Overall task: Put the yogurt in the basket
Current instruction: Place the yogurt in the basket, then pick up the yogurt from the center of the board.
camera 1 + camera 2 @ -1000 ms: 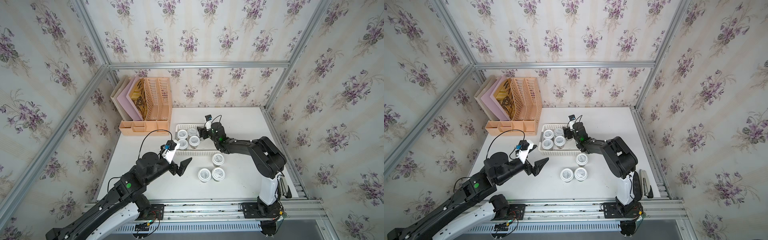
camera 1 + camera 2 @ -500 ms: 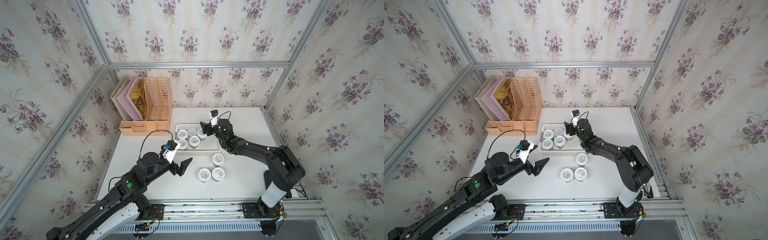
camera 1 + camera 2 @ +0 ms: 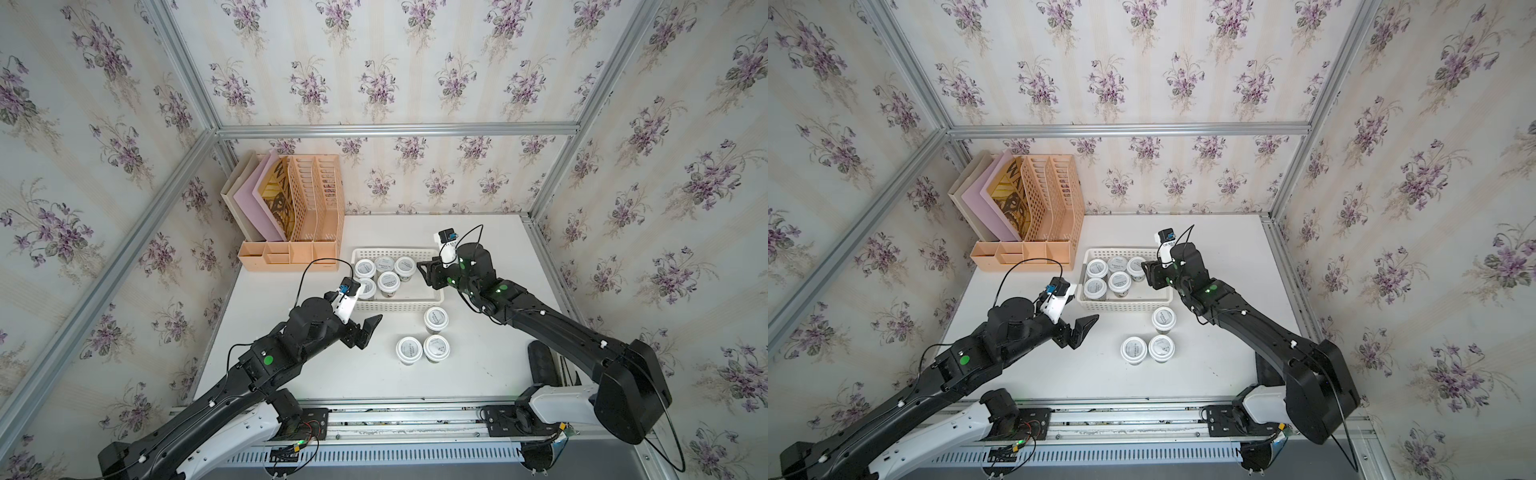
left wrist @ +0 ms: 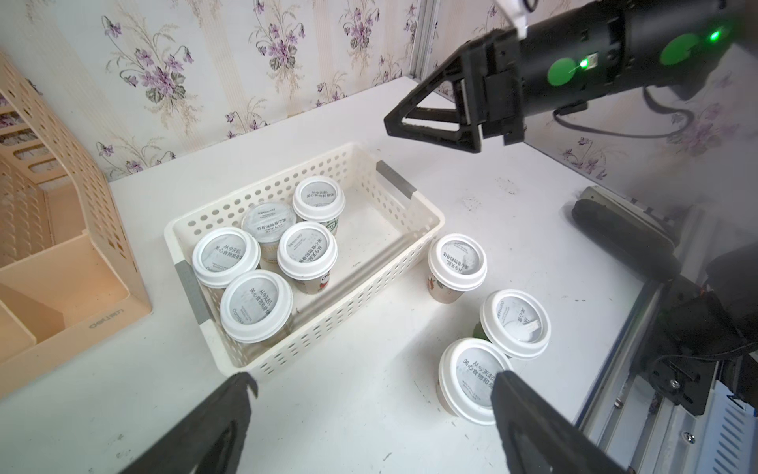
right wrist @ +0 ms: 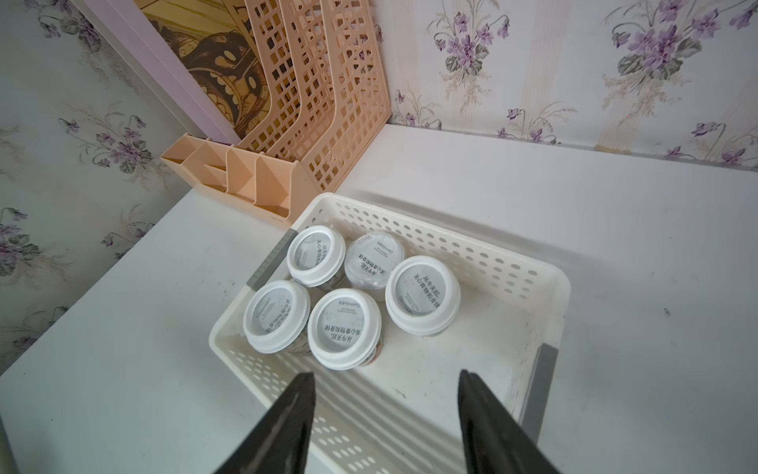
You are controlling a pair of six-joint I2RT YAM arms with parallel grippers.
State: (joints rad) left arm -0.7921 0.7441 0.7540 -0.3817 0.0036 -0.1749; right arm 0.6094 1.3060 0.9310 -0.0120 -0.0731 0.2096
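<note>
Grippers both empty. The left gripper [image 4: 375, 379] hangs above the table [image 4: 328, 414] with jaws spread wide and nothing held. The right gripper [image 5: 385, 374] hovers over the bare end of the basket [image 5: 492, 262], jaws parted by a narrower gap, nothing between them. Of the yogurt, five cups [image 5: 342, 326] stand clustered at the other end of the basket, next to a grey strip; one of them [image 5: 375, 258] sits lower and shows no white rim. Three more are outside on the table: a single cup [image 4: 457, 262] just beside the basket's long wall, and a pair [image 4: 514, 322] touching each other, with the nearest cup [image 4: 471, 379] close by one finger of the left gripper. The peach file organizer [image 4: 61, 246] stands beyond the basket, clear of the work. Handling, judged: the cups look small and light, with stiff thin plastic bodies, smooth and probably a little slippery; the snap lid overhangs the body as a lip. Best hold seems to be across the body just under that lip, so the rim stops the cup sliding down. Squeeze gently, as a thin wall may flex, and a pinch on the lid alone could pop it off. For the touching pair, jaws should go on the free sides, not into the seam. Carry upright; the narrow shape may tip when set among neighbours.
</note>
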